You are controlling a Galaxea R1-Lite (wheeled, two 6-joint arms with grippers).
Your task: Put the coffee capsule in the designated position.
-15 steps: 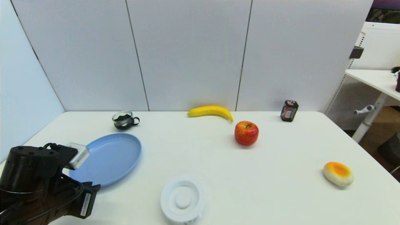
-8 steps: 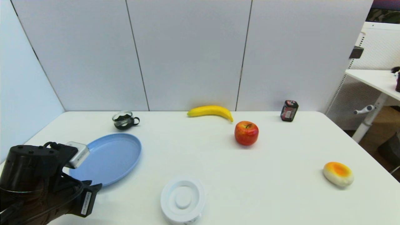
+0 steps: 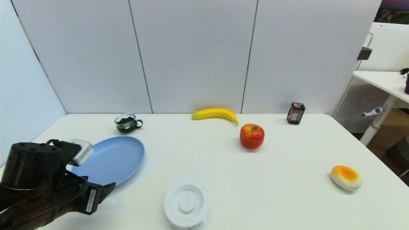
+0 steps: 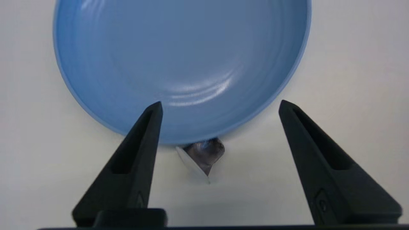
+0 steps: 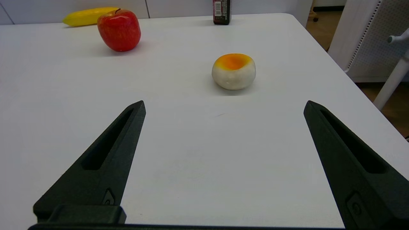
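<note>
While poised over the near-left corner of the white bench, left hand spread wide and grasping nothing, coffee capsule tipped on its side on the bench between the fingers, touching the blue plate's near rim; right hand likewise released, near the bun.

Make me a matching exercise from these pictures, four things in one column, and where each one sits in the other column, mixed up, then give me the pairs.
Things:
1. coffee capsule
2. banana
3. glass cup
4. left tool

Places:
A. far edge of the table, beside the apple
B. open, above the near rim of the blue plate
C. on the table, tipped over against the blue plate's rim
D. beyond the blue plate, near the back wall

Pairs: 1-C, 2-A, 3-D, 4-B
</note>
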